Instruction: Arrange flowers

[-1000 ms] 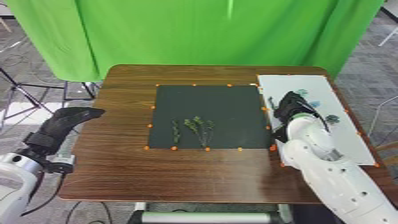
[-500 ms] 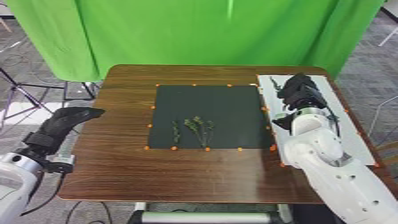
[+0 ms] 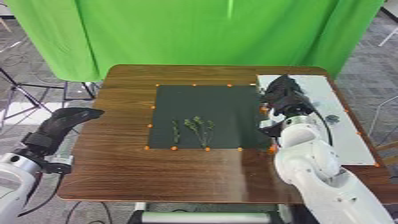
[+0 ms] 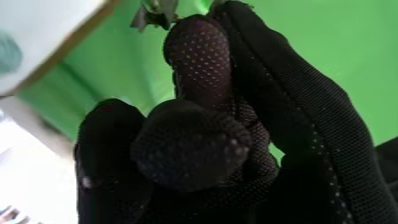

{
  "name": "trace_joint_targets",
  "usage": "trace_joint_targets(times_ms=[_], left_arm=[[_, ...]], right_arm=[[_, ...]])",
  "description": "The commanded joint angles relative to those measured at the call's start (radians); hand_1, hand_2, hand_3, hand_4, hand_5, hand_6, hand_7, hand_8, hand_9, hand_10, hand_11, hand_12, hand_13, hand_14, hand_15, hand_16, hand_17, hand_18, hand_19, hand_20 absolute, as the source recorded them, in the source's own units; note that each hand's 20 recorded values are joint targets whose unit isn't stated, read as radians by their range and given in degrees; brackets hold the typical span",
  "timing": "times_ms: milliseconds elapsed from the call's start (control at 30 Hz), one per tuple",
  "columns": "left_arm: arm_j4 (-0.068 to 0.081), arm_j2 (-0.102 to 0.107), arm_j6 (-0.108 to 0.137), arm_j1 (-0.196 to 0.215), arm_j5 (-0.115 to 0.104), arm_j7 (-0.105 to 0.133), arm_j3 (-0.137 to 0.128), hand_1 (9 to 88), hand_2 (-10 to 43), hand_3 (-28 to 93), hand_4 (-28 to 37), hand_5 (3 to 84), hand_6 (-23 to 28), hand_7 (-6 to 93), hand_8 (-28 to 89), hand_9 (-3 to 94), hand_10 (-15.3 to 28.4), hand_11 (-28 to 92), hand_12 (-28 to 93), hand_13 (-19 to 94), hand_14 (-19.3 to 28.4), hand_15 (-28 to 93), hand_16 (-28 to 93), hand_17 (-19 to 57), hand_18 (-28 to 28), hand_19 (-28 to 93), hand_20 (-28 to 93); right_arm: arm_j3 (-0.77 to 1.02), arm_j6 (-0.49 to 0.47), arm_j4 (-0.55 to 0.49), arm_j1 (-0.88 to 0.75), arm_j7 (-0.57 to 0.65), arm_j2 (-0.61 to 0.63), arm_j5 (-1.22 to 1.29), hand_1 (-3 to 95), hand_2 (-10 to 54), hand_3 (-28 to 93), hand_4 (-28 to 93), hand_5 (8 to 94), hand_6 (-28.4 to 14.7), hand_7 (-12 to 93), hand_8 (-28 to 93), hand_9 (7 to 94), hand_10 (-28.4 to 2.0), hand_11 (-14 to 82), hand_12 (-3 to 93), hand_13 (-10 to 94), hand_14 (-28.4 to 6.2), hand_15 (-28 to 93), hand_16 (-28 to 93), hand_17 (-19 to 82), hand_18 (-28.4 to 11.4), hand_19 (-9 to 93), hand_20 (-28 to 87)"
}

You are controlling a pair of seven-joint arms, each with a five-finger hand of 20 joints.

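Note:
In the head view my right hand (image 3: pixel 285 96) is over the inner edge of the white board (image 3: pixel 351 145), beside the black mat (image 3: pixel 209 97). The right wrist view has my right hand (image 4: pixel 200 65) pinching a green sprig (image 4: pixel 161 10), whose leaves stick out past the fingertips; its stem is hidden. A thin stem (image 3: pixel 176 131) and a branched green sprig (image 3: pixel 201 127) lie on the mat. A grey-green flower (image 3: pixel 332 119) rests on the board, and a blue-green one (image 4: pixel 8 54) lies there too. My left hand (image 3: pixel 71 120) is open, left of the table.
Orange markers (image 3: pixel 208 149) line the edges of the mat and board. The brown wooden table (image 3: pixel 124 172) extends around them. A green curtain (image 3: pixel 204 35) hangs behind its far edge.
My right hand has gone up over the board, then left to its inner edge, with the sprig still in it. The left hand and the sprigs on the mat have stayed put.

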Motion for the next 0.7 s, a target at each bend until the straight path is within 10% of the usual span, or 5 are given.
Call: trace_joint_targets(times_ms=[33, 700], left_arm=[[-0.003, 0.004, -0.011, 0.002, 0.005, -0.013, -0.001, 23.7, -2.0, 62, -18.6, 49.4, 3.6, 13.6, -6, 41.2, 13.3, 14, 11, 27, 15.0, 6, 2, 0.7, 9.9, 1, 13], [0.004, 0.010, -0.038, -0.008, 0.001, -0.028, 0.001, 23.6, -2.1, 63, -18.7, 49.3, 3.5, 13.7, -6, 41.3, 13.4, 13, 11, 27, 15.1, 6, 2, 0.6, 9.9, 1, 13]], right_arm=[[-0.048, -0.040, -0.010, -0.047, -0.011, -0.074, -0.020, 65.8, -9.5, 52, 0, 75.4, -7.2, 34, 20, 92.5, -10.8, 33.0, 31.7, 94, -0.3, 59, 16, 79, -2.0, 80, 44], [-0.032, -0.068, 0.000, -0.091, -0.001, -0.094, -0.022, 65.4, -9.5, 52, 0, 74.8, -6.8, 35, 20, 92.4, -10.9, 33.2, 30.9, 94, -0.2, 59, 16, 79, -2.0, 80, 44]])
